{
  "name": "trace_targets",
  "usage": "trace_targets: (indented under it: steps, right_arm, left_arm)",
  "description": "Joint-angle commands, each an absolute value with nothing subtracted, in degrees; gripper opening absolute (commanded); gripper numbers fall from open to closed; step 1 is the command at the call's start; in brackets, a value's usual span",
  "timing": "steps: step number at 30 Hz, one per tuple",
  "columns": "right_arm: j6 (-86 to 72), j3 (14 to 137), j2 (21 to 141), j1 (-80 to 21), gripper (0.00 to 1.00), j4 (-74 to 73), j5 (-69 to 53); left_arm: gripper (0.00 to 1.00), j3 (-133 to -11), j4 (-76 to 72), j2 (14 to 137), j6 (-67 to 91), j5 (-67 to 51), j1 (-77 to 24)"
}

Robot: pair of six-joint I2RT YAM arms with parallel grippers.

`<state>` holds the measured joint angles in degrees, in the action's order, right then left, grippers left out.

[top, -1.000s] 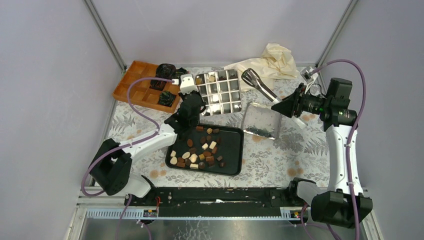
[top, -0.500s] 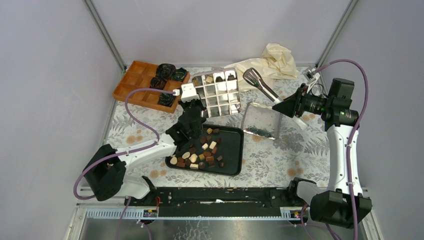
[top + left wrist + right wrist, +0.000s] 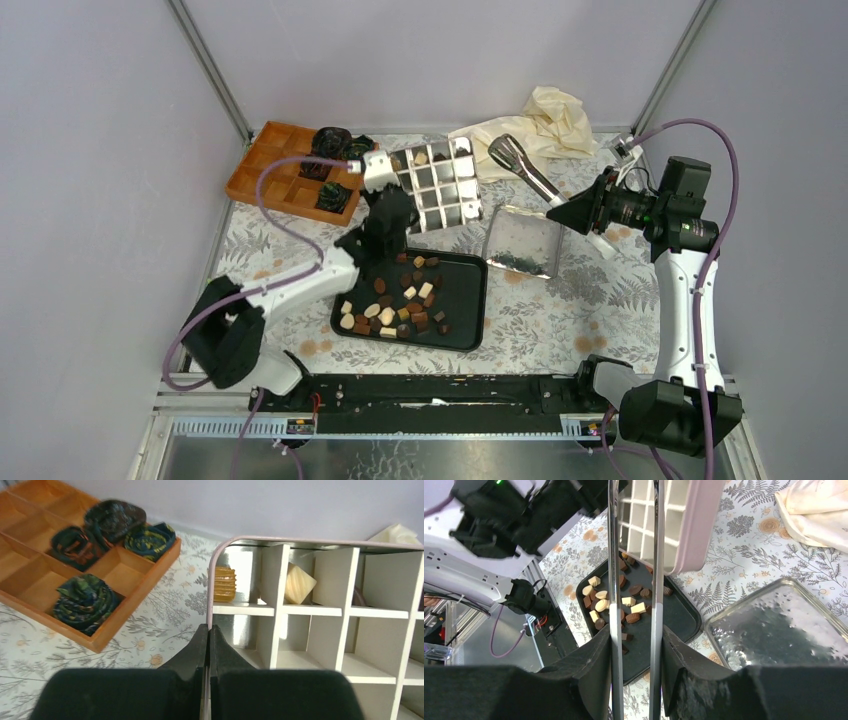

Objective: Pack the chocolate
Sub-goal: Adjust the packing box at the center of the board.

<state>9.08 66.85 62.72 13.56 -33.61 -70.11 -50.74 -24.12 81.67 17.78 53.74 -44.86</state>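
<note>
Many small chocolates [image 3: 395,300], dark brown, light brown and cream, lie loose on a black tray [image 3: 470,330]; they also show in the right wrist view [image 3: 614,605]. My left gripper [image 3: 400,215] is shut on the pink rim of a white-divided compartment box [image 3: 440,185] and holds it tilted up. In the left wrist view [image 3: 209,627] the box [image 3: 320,630] holds a ridged caramel piece [image 3: 224,584] and a cream square [image 3: 299,583]. My right gripper [image 3: 562,212] is shut on metal tongs [image 3: 520,165], their two arms [image 3: 656,580] reaching toward the box.
A wooden divided tray [image 3: 270,175] with crumpled black-green paper cups [image 3: 330,140] stands at the back left. A metal tray [image 3: 520,242] lies right of the black tray. A cream cloth [image 3: 545,120] lies at the back right. Grey walls close in both sides.
My left gripper still holds the compartment box tilted, about where it was. The right arm and tongs have barely moved.
</note>
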Motion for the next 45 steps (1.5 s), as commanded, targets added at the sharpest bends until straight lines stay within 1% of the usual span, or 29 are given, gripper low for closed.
trace_targets:
  steps: [1,3,6,10,13,21,39,42,45]
  right_arm:
    - [8.5,66.5,61.3,14.1,0.41,-30.8,-72.2]
    - [8.5,66.0,61.2,14.2,0.42,-30.4,-72.1]
    - [8.4,65.3,61.0,14.2,0.42,-30.0,-72.0]
    - [8.6,64.6,60.8,14.3,0.42,-29.8,-71.5]
    - [8.9,64.1,60.5,14.3,0.42,-29.9,-71.3]
    - [9.2,63.1,60.3,14.4,0.42,-29.6,-70.9]
    - [9.1,62.1,60.4,14.5,0.42,-29.2,-70.9]
    - [9.1,61.9,60.3,14.5,0.43,-29.1,-70.9]
    - [9.1,61.8,60.4,14.5,0.43,-29.1,-70.9]
  left_arm:
    - [0.00,-63.4,0.7,87.8,41.0,36.1,-35.0]
    - [0.00,-68.3,7.6,92.8,42.6,30.5,-32.2]
    - [0.00,-76.5,15.0,100.4,42.4,26.6,-30.6]
    - [0.00,-91.8,28.5,111.7,45.0,27.9,-30.0]
    - [0.00,-97.4,32.6,116.7,45.2,28.4,-29.9]
    - [0.00,-101.6,32.9,121.2,43.6,27.1,-28.8]
    - [0.00,-103.6,31.8,125.1,40.9,24.1,-28.5]
    - [0.03,-103.5,31.6,125.5,40.5,24.2,-28.4]
    - [0.09,-103.2,31.3,125.5,40.1,24.0,-28.3]
